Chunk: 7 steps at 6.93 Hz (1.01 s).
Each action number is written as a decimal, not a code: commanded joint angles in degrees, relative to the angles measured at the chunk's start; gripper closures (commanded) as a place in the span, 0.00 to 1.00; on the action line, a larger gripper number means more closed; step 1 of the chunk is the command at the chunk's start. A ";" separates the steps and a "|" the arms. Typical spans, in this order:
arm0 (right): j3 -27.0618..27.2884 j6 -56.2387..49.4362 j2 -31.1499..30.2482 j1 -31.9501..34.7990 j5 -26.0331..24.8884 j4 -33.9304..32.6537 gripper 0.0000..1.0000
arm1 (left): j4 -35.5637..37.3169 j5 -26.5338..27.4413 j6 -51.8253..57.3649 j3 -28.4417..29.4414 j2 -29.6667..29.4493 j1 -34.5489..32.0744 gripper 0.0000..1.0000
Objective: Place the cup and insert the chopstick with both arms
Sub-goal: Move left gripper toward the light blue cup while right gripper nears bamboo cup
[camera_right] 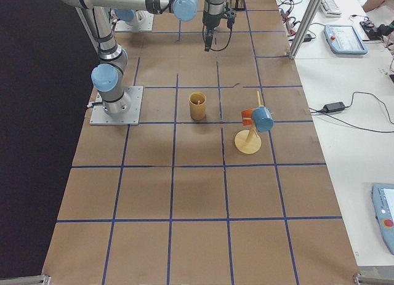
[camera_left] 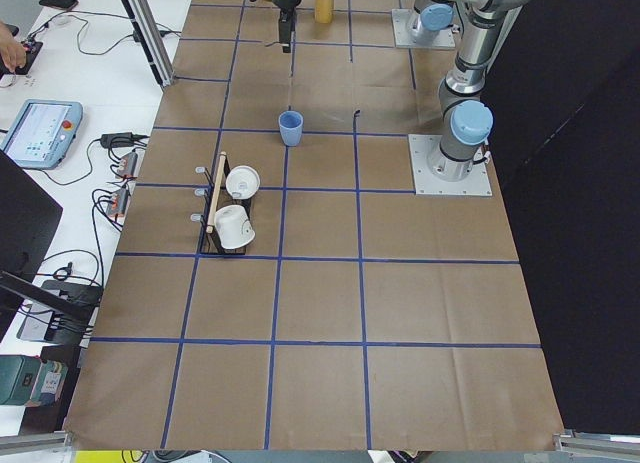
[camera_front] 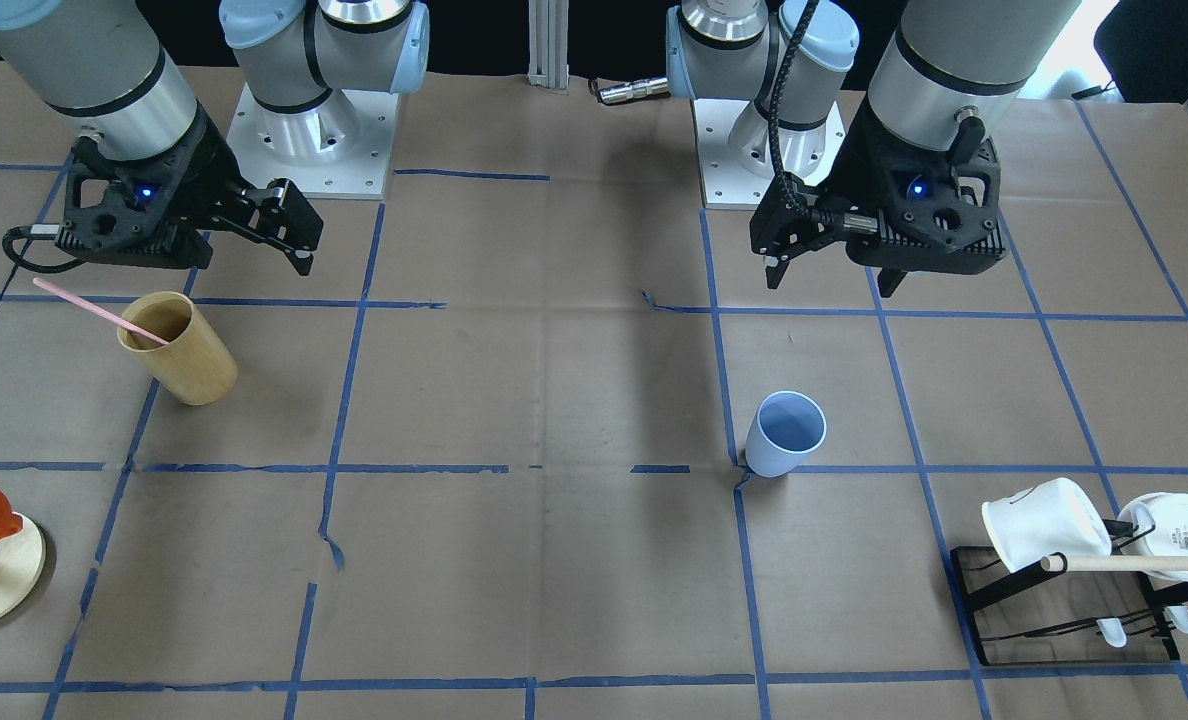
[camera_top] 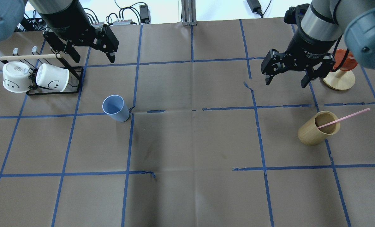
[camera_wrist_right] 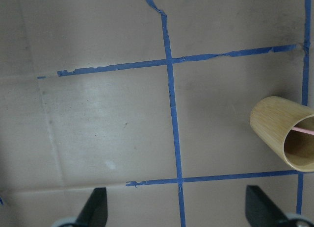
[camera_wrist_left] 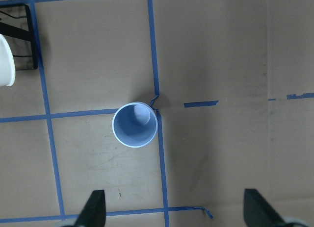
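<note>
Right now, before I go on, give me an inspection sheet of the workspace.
Surface: brown paper, blue tape grid, torn in places.
Job's things: blue cup upright, empty; chopstick leaning in the bamboo cup.
Clutter: rack with two white mugs; wooden stand holding cups.
Tools: left tool open, empty, above the table; right tool the same.
Cables: black cable along the left wrist; loose cables beyond the far edge.
Surroundings: pendants on side desks.

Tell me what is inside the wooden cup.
A pink chopstick leans inside the wooden cup, its upper end sticking out past the rim. The cup's wall hides the stick's lower tip and most of the bottom.
</note>
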 commanded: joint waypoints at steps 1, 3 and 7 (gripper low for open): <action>0.33 -0.31 -0.22 -1.36 0.00 0.08 0.00 | 0.09 0.20 0.26 -1.56 0.38 0.17 0.00; 1.02 -9.15 -0.31 -5.23 -0.26 0.43 0.00 | 0.44 0.02 0.35 -5.23 -1.29 0.08 0.00; 4.45 -36.39 -0.39 -9.89 -1.23 0.60 0.00 | 16.94 0.29 5.07 -16.32 -4.10 2.69 0.00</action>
